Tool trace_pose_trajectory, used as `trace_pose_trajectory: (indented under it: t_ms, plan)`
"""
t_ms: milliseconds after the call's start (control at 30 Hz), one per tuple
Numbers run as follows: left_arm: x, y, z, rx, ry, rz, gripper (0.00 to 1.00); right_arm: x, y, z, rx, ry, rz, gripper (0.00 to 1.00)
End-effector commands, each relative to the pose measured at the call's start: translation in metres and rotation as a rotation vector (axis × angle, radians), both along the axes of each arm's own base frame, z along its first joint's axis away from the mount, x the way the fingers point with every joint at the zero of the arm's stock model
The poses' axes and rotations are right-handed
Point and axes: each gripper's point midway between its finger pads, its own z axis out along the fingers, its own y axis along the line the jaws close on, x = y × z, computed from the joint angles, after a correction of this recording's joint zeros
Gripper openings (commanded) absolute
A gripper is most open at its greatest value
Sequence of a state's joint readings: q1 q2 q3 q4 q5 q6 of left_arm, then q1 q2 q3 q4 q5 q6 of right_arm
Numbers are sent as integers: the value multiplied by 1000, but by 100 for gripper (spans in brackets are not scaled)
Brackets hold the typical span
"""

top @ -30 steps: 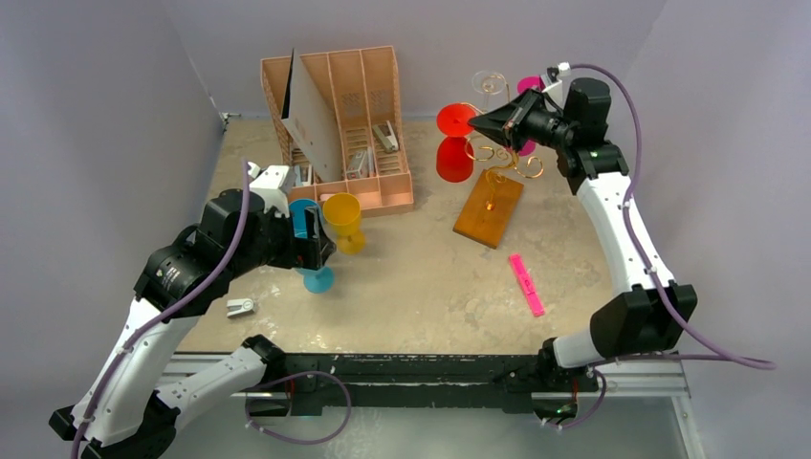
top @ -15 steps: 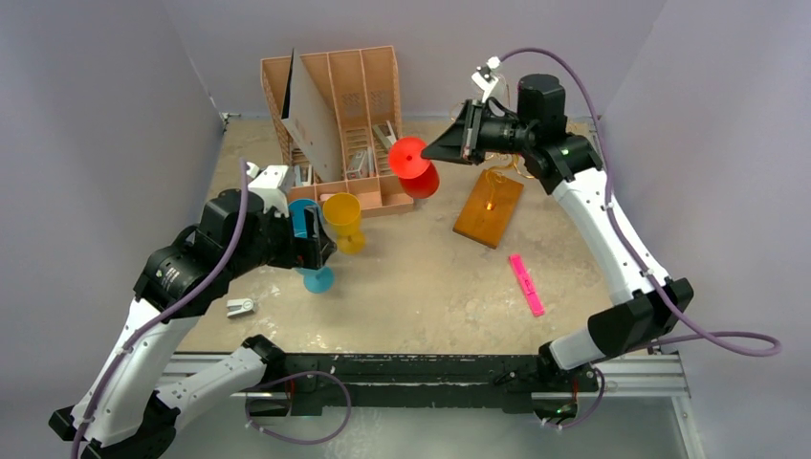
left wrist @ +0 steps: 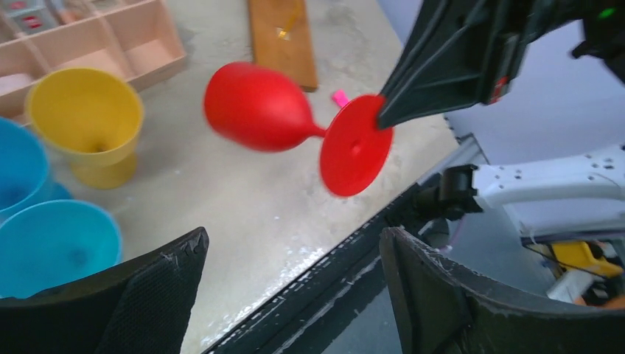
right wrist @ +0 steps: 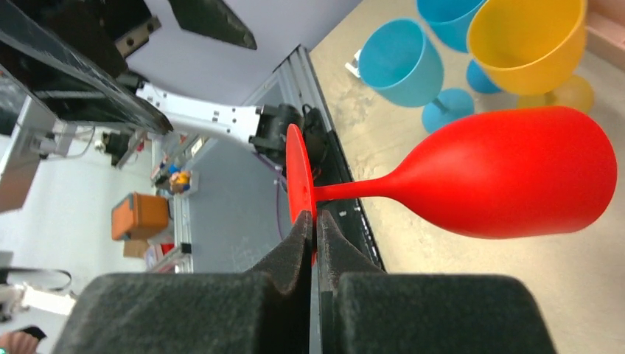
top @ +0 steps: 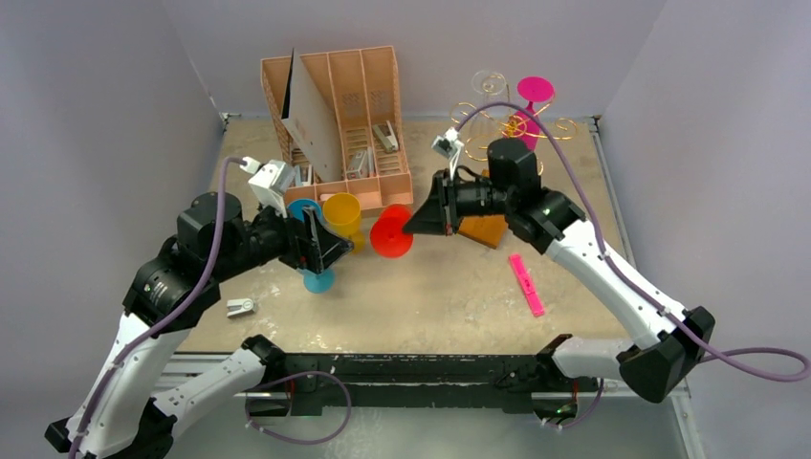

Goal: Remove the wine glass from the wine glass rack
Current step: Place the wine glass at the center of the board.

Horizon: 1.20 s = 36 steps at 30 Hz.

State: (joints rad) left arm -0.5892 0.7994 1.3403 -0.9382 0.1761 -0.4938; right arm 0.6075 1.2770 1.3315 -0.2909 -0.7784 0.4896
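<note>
Over the middle of the table, well in front of the rack point(top: 480, 230), the red glass point(top: 391, 232) hangs tilted in the air. Its stem slants steeply and its bowl points down and toward the back of the table. The right gripper point(top: 413, 228) is clenched on the rim of the glass's round foot, the two pads pinching the thin disc edge-on, which the right wrist view shows plainly. The bowl is well clear of the tabletop.

Just beyond the bowl stands a yellow glass point(top: 341, 212), upright, with two blue glasses point(top: 308, 212) close beside it. The left gripper point(top: 325, 247) hangs beside them with its jaws spread wide and nothing between them, facing the red glass.

The rack is at the back right, its wooden base partly hidden behind the right arm and its gold wire curls rising above. A pink glass point(top: 532, 96) hangs on it upside down. A tan file organiser point(top: 354, 105) sits at the back left, a pink strip point(top: 526, 284) lies flat near the right arm, and a small white clip point(top: 240, 307) lies by the left arm.
</note>
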Motion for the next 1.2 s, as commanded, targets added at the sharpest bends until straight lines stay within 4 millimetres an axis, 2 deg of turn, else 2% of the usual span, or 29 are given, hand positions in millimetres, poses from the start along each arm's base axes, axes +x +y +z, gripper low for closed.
trace_pose_trajectory:
  t_ms: [0, 133, 233, 367, 600, 867, 1033, 1167]
  plan:
    - [-6, -36, 14, -110, -33, -195, 83, -20, 8, 7, 86, -189, 79, 0]
    - [-15, -59, 9, -160, 10, -334, 76, -33, 11, -4, 94, -203, 105, 0]
    - [-13, -70, -5, -153, 80, -384, 67, -37, 11, -6, 110, -198, 100, 0]
    - [-13, -76, -15, -145, 133, -419, 59, -40, 11, -1, 170, -192, 90, 0]
    - [-21, -84, -17, -166, 157, -503, 38, -43, 10, 2, 219, -167, 66, 0]
    - [-23, -89, -19, -177, 185, -545, 2, -41, 6, 4, 222, -178, 26, 0]
    - [-25, -89, -18, -183, 171, -548, 0, -44, 4, 8, 225, -176, 27, 0]
    - [-26, -92, -14, -204, 155, -573, 0, -51, 3, 7, 226, -154, 53, 27]
